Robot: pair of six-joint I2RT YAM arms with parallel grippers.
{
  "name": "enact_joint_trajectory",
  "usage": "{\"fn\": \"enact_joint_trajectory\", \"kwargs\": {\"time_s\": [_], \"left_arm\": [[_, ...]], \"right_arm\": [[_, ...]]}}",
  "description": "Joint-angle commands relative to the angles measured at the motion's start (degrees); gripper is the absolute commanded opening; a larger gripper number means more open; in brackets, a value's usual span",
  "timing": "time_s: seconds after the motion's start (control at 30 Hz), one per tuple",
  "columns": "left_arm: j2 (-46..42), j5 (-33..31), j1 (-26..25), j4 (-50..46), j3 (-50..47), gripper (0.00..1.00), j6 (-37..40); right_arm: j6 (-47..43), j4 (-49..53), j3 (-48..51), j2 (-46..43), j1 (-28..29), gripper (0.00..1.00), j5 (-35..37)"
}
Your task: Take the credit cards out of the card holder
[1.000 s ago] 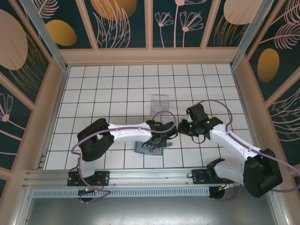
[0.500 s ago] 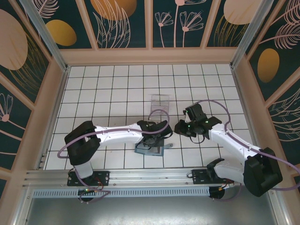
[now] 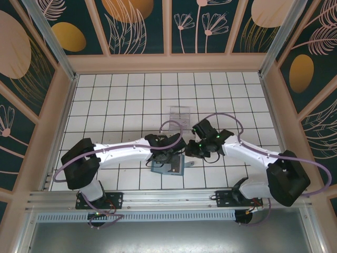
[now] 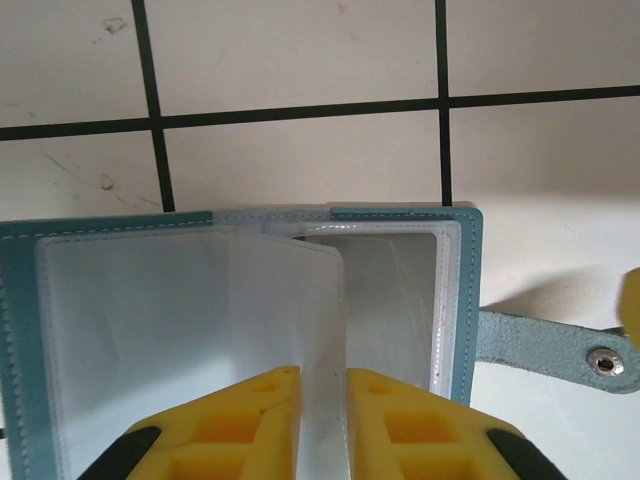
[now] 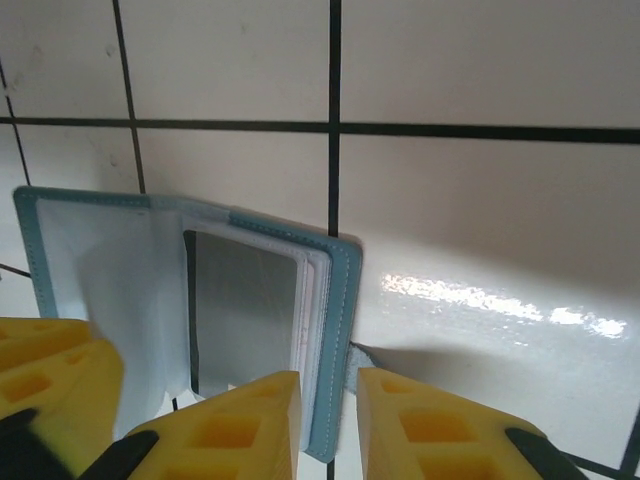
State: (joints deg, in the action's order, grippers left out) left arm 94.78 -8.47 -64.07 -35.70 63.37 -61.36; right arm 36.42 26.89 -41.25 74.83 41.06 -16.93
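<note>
Left end effector (image 4: pixel 322 425) is part open and empty above the open teal card holder (image 4: pixel 470 290), which lies on the tabletop (image 4: pixel 300 60) between the arms. Right end effector (image 5: pixel 328 425) is part open and empty above the table, by the cover edge near the strap tab (image 4: pixel 540 345). The task looks barely begun: holder opened, nothing pulled out yet. Count: 2 end effectors, 1 card holder, 1 clear tray (image 3: pixel 180 113), at least 2 sleeves, and 1 greyish credit card (image 5: pixel 240 320), apparently, inside a sleeve.
</note>
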Motion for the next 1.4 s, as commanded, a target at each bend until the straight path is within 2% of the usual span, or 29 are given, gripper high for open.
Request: {"fn": "enact_joint_trajectory", "kwargs": {"time_s": [0.0, 0.4, 0.57, 0.77, 1.07, 1.17, 1.37], "left_arm": [[-2.18, -1.9, 0.71, -2.71, -1.1, 0.21, 1.21], [-5.28, -2.51, 2.0, -4.72, -7.17, 0.21, 1.51], [-6.52, -3.56, 3.66, -5.54, -11.46, 0.21, 1.72], [-9.2, -0.57, 6.97, -1.42, -15.59, 0.22, 3.88], [-12.12, 0.97, 8.26, -2.54, -9.09, 0.22, 7.42], [-12.5, 3.42, 8.18, -0.95, -7.15, 0.22, 8.31], [-10.11, 14.6, 8.25, 12.6, -8.79, 0.19, 7.76]], "right_arm": [[1.61, -1.03, -1.8, 1.6, 1.49, 0.23, -0.56], [2.72, -1.98, -3.89, 6.93, 4.7, 0.24, -0.34], [3.42, -1.72, -4.78, 8.76, 6.11, 0.29, 0.46], [5.29, -1.77, -4.76, 9.93, 7.76, 0.32, 1.9], [9.07, -4.82, -2.5, 11.87, 8.93, 0.32, 3.87], [10.32, -5.66, -1.43, 11.76, 9.13, 0.31, 4.64], [11.88, -7.42, 0.51, 11.38, 9.15, 0.27, 6.29]]}}
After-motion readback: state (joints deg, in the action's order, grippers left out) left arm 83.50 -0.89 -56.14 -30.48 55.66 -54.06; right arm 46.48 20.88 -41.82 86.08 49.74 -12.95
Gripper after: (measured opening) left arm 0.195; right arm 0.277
